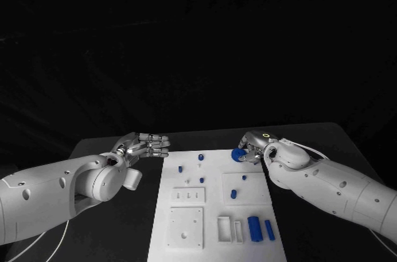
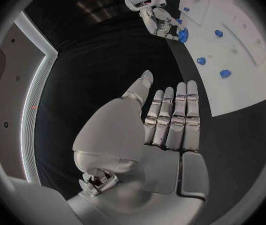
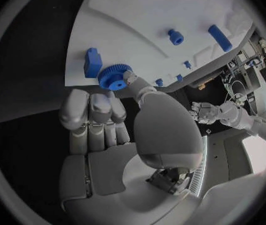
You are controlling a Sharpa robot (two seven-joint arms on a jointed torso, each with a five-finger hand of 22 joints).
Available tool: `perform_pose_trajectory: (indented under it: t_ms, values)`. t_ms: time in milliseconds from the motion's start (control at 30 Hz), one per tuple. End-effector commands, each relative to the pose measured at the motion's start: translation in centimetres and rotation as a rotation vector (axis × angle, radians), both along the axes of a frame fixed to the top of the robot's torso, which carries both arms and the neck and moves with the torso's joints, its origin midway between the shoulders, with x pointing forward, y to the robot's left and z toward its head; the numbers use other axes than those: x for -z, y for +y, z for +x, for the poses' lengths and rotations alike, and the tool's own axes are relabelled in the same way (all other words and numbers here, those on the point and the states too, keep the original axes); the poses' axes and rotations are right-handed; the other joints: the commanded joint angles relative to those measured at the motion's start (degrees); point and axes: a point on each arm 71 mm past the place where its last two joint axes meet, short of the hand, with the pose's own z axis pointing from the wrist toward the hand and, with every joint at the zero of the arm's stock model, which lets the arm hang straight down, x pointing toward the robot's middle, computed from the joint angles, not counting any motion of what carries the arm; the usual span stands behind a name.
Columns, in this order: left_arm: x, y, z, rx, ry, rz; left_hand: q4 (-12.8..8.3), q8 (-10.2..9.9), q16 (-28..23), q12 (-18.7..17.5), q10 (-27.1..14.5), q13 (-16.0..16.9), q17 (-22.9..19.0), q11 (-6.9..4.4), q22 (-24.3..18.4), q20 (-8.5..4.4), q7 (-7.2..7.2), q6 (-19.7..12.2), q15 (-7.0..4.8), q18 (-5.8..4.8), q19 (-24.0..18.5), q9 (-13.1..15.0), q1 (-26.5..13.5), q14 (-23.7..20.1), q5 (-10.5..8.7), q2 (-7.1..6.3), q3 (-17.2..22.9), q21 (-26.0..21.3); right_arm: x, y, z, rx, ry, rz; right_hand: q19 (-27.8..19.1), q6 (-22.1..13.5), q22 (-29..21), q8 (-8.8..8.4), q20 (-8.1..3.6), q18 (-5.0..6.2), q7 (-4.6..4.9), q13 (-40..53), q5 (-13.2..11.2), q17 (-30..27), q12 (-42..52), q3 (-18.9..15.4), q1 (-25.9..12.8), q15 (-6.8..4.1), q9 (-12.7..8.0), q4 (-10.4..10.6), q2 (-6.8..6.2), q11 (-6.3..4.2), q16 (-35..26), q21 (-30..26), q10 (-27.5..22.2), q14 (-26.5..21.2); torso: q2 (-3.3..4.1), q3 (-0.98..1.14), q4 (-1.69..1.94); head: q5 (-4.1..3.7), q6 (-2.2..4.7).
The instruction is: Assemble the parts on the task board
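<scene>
right hand (image 3: 102,110) pinches blue gear (image 3: 113,76) over task board (image 3: 139,30).

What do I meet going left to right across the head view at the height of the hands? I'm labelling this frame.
Left hand, open over the black table → small blue peg on the task board → blue gear held by the right hand.

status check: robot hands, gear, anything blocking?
Right robot hand pinches the blue gear at the task board's far edge. Left robot hand open, beside the board, holding nothing. Nothing in the way.
</scene>
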Motion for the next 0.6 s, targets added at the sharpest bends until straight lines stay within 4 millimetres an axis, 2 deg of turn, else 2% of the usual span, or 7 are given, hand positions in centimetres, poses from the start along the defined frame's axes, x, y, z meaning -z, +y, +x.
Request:
perform_pose_trajectory:
  t_ms: [33, 200, 467, 533, 600]
  values:
    - [-0.18, -0.28, 0.02, 0.018, -0.007, -0.009, -0.37, 0.02, 0.07, 0.21, -0.40, 0.05, 0.00, 0.14, -0.10, -0.18, 0.22, -0.38, 0.25, 0.03, -0.39, 0.04, -0.30, 0.22, 0.21, 0.34, 0.03, 0.35, 0.27, -0.11, 0.19, 0.007, 0.007, -0.021, 0.10, -0.03, 7.35, -0.09, 0.41, 0.58, 0.12, -0.05, -0.09, -0.04, -0.13, 0.15, -0.43, -0.03, 0.03, 0.27, 0.09, -0.09, 0.12, 0.38, 0.20, 0.25, -0.02, -0.01, -0.05, 0.03, -0.05]
    - [-0.17, -0.26, 0.07, 0.017, -0.007, -0.008, -0.37, 0.02, 0.07, 0.21, -0.40, 0.05, 0.00, 0.14, -0.10, -0.18, 0.22, -0.38, 0.25, 0.03, -0.39, 0.04, -0.30, 0.22, 0.21, 0.34, 0.03, 0.35, 0.51, -0.07, 0.42, 0.012, 0.016, -0.018, 0.02, -0.27, 7.32, -0.12, 0.42, 0.63, 0.15, -0.12, -0.08, -0.09, -0.28, 0.15, -0.50, -0.04, 0.01, 0.45, 0.03, -0.07, 0.08, 0.38, 0.12, 0.23, -0.05, 0.07, -0.14, 0.08, 0.10]
    - [-0.15, -0.37, 0.10, 0.021, -0.005, -0.008, -0.37, 0.02, 0.07, 0.21, -0.40, 0.05, 0.00, 0.14, -0.10, -0.18, 0.22, -0.38, 0.25, 0.03, -0.39, 0.04, -0.30, 0.22, 0.21, 0.34, 0.03, 0.35, 0.92, 0.27, 0.61, 0.010, 0.050, -0.021, -0.05, -0.99, 7.30, -0.12, 0.46, 0.65, 0.14, -0.26, 0.25, -0.21, -0.53, -0.39, -0.62, -0.03, 0.00, 0.76, 0.12, -0.08, -0.08, 0.35, -0.05, 0.20, -0.04, -0.01, -0.07, 0.07, 0.02]
    - [-0.14, -0.37, 0.11, 0.021, -0.005, -0.008, -0.37, 0.02, 0.07, 0.21, -0.40, 0.05, 0.00, 0.14, -0.10, -0.18, 0.22, -0.38, 0.25, 0.03, -0.39, 0.04, -0.30, 0.22, 0.21, 0.34, 0.03, 0.35, 1.06, 0.29, 0.64, 0.009, 0.063, -0.026, -0.14, 0.15, 7.27, -0.11, 0.47, 0.67, 0.15, -0.49, 0.58, -0.27, -0.92, 0.85, -0.24, -0.05, 0.03, 0.52, 0.60, -0.09, -0.18, 0.22, -0.34, 0.17, -0.03, 0.02, -0.07, 0.08, -0.01]
    - [-0.14, -0.38, 0.11, 0.021, -0.004, -0.008, -0.37, 0.02, 0.07, 0.21, -0.40, 0.05, 0.00, 0.14, -0.10, -0.18, 0.22, -0.38, 0.25, 0.03, -0.39, 0.04, -0.30, 0.22, 0.21, 0.34, 0.03, 0.35, 1.20, 0.29, 0.66, 0.008, 0.079, -0.032, -0.14, 0.15, 7.36, -0.10, 0.61, 0.72, 0.14, -0.77, 0.60, -0.15, -1.25, 3.20, -0.86, -0.01, 0.03, -0.48, 0.33, -0.12, -0.15, 0.67, -0.51, 0.22, -0.03, 0.02, -0.07, 0.08, -0.01]
